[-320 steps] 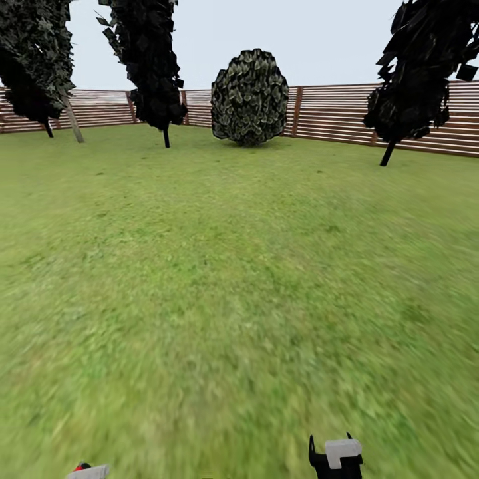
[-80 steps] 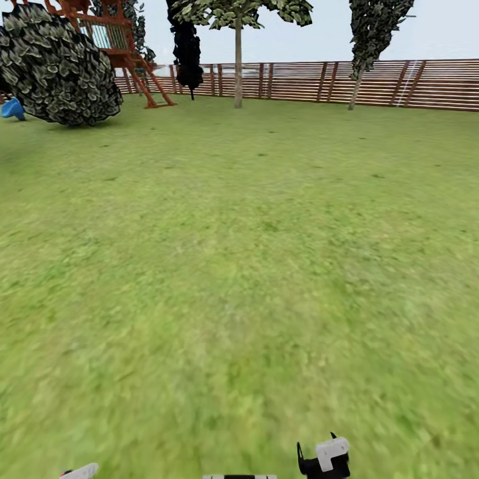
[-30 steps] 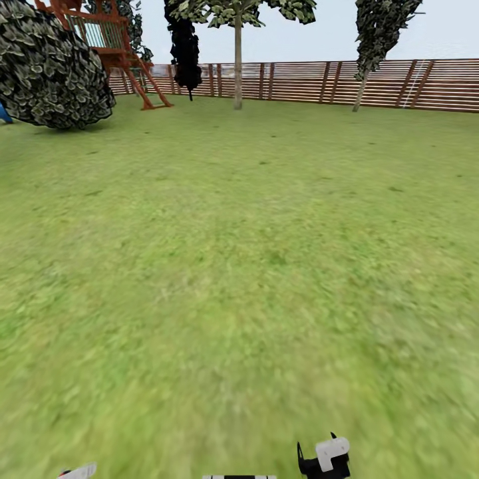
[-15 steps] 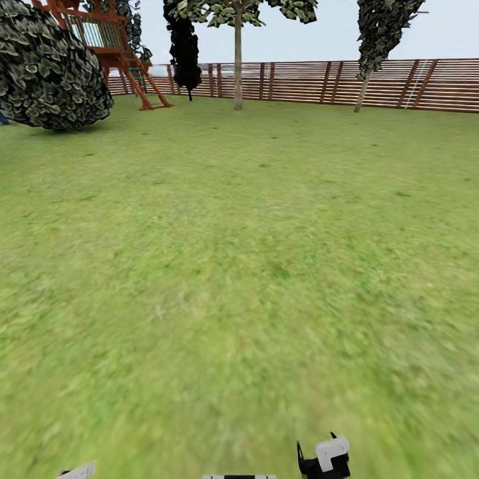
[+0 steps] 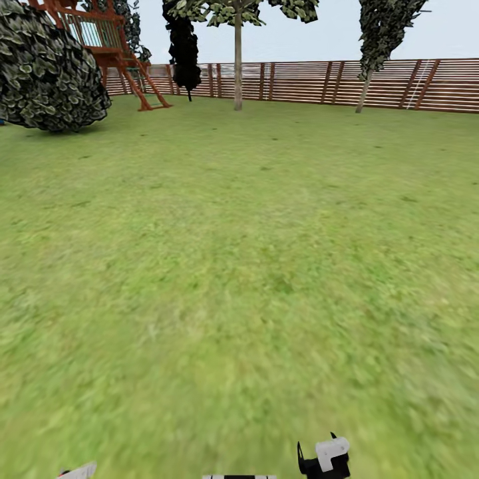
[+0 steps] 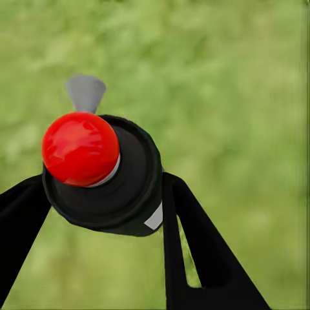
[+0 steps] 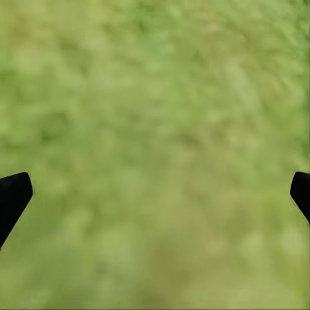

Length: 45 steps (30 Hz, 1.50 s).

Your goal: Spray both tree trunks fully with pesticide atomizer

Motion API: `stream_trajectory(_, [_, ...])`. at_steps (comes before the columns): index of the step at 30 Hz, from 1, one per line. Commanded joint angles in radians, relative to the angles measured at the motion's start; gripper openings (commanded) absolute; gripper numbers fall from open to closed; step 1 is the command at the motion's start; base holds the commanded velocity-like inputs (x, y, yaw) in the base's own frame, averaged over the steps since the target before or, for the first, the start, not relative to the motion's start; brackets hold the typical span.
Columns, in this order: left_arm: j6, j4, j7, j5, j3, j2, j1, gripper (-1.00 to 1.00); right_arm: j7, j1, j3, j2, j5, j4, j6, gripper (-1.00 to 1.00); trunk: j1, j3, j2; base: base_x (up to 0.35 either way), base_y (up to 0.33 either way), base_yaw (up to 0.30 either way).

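The pesticide atomizer (image 6: 81,148), a black body with a red ball top and a grey nozzle, sits between the two black fingers of my left gripper (image 6: 103,187), which is shut on it. A pale sliver of it (image 5: 78,472) pokes up at the head view's lower edge. My right gripper (image 7: 158,194) is open over blurry grass, and it appears low in the head view (image 5: 318,446). Far ahead by the fence stands a tree with a straight, bare beige trunk (image 5: 237,66) and foliage high up.
Grass floor (image 5: 239,266) stretches ahead to a brown slatted fence (image 5: 399,83). A round dark bush (image 5: 50,73) and a red-brown play frame (image 5: 113,40) stand at the far left. A black cypress-like tree (image 5: 183,46) and a thin leaning stem (image 5: 364,93) line the fence.
The whole head view has drifted: the bush has slid left and the fence line sits slightly differently, so the camera moved. Both grippers keep their places and their states.
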Motion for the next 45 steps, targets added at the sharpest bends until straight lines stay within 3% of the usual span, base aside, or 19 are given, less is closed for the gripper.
stream_trajectory(1, [0.001,0.0,0.0,0.0,0.0,0.0,0.0,-1.0,0.0,0.0,0.0,0.0,0.0,0.0,0.0,1.0,0.0,0.0,0.0,0.34,0.0,0.0])
stream_trajectory(45, [0.0,0.0,-0.002,-0.002,-0.001,-0.002,0.0,-1.0,0.0,0.0,0.0,0.0,0.0,0.0,0.001,1.0,0.0,0.0,0.0,0.344,0.0,0.0])
